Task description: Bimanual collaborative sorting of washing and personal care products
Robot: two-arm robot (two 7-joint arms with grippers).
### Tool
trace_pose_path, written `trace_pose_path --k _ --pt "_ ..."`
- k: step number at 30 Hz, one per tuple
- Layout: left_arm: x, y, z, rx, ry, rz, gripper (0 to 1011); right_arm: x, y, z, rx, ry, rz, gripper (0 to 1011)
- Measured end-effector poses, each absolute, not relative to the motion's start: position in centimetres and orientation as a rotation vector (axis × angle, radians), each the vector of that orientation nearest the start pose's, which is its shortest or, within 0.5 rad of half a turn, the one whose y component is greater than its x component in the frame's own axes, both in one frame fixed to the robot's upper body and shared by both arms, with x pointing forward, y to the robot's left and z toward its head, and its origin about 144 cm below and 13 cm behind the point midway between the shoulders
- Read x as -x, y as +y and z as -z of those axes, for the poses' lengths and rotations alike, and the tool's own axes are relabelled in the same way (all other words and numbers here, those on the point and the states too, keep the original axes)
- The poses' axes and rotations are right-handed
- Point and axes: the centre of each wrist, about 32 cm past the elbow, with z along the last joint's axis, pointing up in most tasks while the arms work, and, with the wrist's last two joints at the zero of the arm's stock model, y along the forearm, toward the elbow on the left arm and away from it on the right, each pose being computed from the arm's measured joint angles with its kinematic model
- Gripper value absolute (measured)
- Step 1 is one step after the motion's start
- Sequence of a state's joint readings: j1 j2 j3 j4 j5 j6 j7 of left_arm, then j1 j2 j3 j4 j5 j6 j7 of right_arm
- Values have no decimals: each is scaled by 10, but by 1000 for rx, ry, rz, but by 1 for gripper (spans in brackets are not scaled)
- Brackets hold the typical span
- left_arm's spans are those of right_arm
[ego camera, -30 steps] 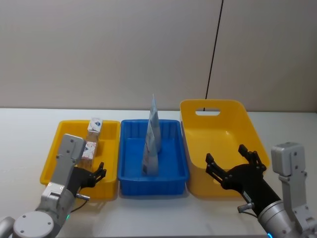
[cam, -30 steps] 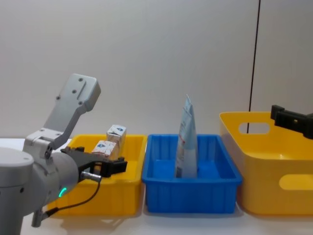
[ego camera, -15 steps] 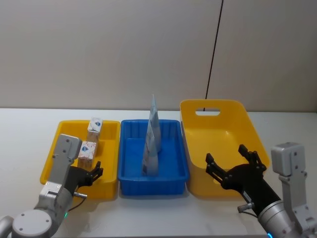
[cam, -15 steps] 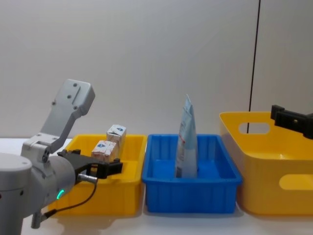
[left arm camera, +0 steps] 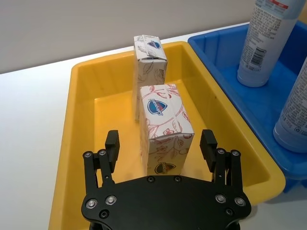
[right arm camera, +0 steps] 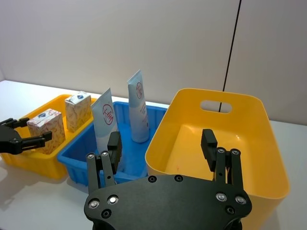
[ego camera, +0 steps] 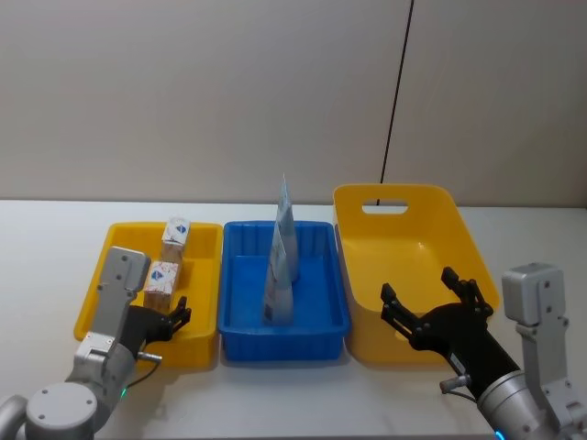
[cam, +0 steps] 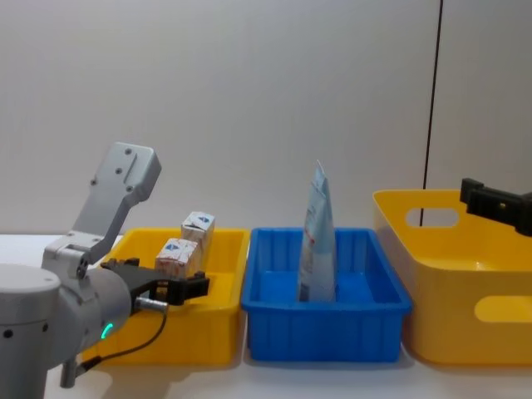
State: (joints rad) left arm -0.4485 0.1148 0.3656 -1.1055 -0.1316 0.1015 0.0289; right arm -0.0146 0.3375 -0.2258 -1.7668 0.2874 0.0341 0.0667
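Two small cream cartons with red vine print stand in the left yellow tray [ego camera: 99,280]: a near one [ego camera: 162,280] [left arm camera: 165,120] and a far one [ego camera: 175,233] [left arm camera: 149,60]. My left gripper [ego camera: 171,317] [left arm camera: 160,141] is open at the tray's near end, its fingers on either side of the near carton without touching it. Two pale blue-white upright pouches [ego camera: 280,291] [right arm camera: 106,127] stand in the blue tray [ego camera: 231,275]. My right gripper [ego camera: 420,301] [right arm camera: 161,139] hovers open and empty over the near rim of the large yellow basket [ego camera: 404,247].
The three containers sit side by side on a white table [ego camera: 37,266]. The big yellow basket at the right has a handle slot [ego camera: 385,207] in its far wall. A grey wall with a black vertical seam [ego camera: 396,92] stands behind.
My left arm has sunk and shifted slightly to the left, its gripper staying open near the front carton. The right arm and all products are unmoved.
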Motion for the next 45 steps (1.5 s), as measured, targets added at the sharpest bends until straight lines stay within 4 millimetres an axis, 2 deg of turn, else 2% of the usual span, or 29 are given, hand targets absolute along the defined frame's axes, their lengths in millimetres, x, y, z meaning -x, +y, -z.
trace_pose_path --k 18,22,23,25,28,31,32,34,35,36,38,45 --pt "-579 178 -1152 -225 5 -1328 988 -443 -237 -1189 -26 -75 1229 1002" --pt "-581 178 -1151 -226 10 -1328 882 -443 -237 -1189 -26 -75 1229 1002" --pt "-581 178 -1151 -226 10 -1328 882 -443 -237 -1189 -26 -75 1230 1002" --pt "-581 178 -1150 -227 14 -1327 793 -443 -237 -1189 -26 -75 1229 1002" --pt "-582 177 -1150 -228 16 -1325 738 -443 -237 -1189 -26 -75 1229 1002" --pt "-583 177 -1149 -230 19 -1321 621 -443 -237 -1189 -26 -75 1229 1002" --pt "-583 177 -1149 -230 19 -1321 621 -443 -237 -1189 -26 -75 1229 1002" --pt "-583 177 -1148 -231 20 -1319 518 -443 -237 -1189 -26 -75 1229 1002" --pt "-583 177 -1148 -231 20 -1319 518 -443 -237 -1189 -26 -75 1229 1002" --pt "-584 177 -1148 -231 21 -1317 460 -443 -237 -1189 -26 -75 1229 1002" --pt "-584 177 -1147 -232 21 -1316 423 -443 -237 -1189 -26 -75 1229 1002" --pt "-584 177 -1147 -230 18 -1313 422 -443 -237 -1189 -26 -75 1229 1002"
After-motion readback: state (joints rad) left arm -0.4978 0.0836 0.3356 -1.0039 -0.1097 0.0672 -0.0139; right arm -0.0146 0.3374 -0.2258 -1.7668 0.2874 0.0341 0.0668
